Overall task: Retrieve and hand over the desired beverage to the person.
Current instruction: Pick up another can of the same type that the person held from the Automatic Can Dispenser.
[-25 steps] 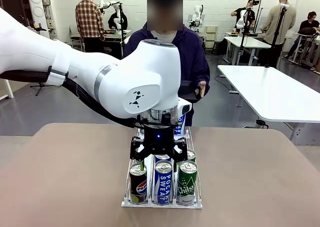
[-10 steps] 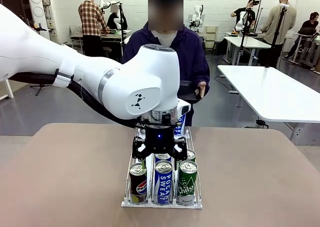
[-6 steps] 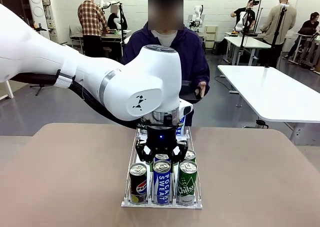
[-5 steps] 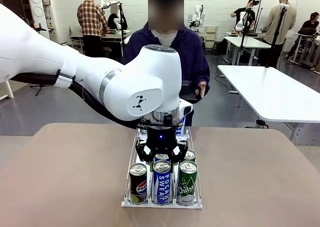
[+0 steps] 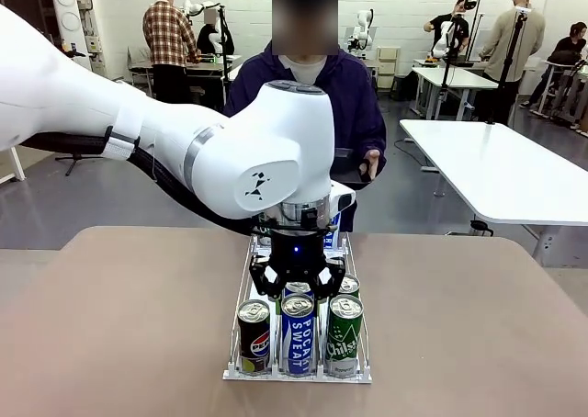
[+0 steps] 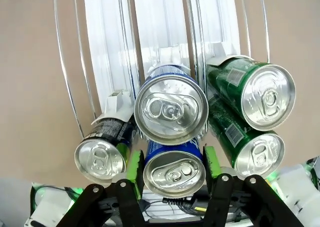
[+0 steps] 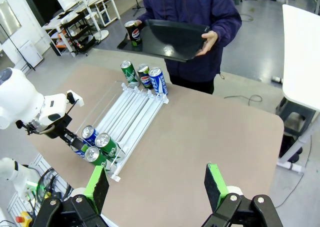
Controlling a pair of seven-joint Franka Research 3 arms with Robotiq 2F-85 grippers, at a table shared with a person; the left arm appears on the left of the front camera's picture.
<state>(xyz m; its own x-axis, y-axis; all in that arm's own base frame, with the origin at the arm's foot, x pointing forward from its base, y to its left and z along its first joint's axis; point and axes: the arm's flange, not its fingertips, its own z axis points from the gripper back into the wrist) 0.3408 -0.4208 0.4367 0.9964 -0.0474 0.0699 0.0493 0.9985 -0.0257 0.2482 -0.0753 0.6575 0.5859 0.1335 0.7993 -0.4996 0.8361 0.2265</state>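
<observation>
My left gripper [image 5: 296, 290] reaches down into the middle lane of a clear can rack [image 5: 231, 373]. In the left wrist view its green pads [image 6: 134, 164] press both sides of a blue Pocari Sweat can [image 6: 174, 173], with another blue can [image 6: 171, 111] touching it up the lane. A Pepsi can [image 5: 254, 336] and a green Chilsung Cider can [image 5: 344, 336] stand in the lanes beside it. The person [image 5: 308, 95] stands at the far side and holds a black tray [image 7: 172, 39] carrying a Pepsi can [image 7: 132, 31]. My right gripper [image 7: 156, 187] hangs high over the table, open, with nothing in it.
Up to three more cans [image 7: 144, 76] stand at the rack's far end near the person. A second Chilsung Cider can [image 6: 265, 96] sits behind the front one [image 6: 252, 152]. The brown table [image 5: 478, 325] is bare on both sides of the rack. Other people and tables are far behind.
The left gripper came down a little and its fingers closed in on the blue can. The front blue can's label has not turned. The left gripper has moved in the last half second.
</observation>
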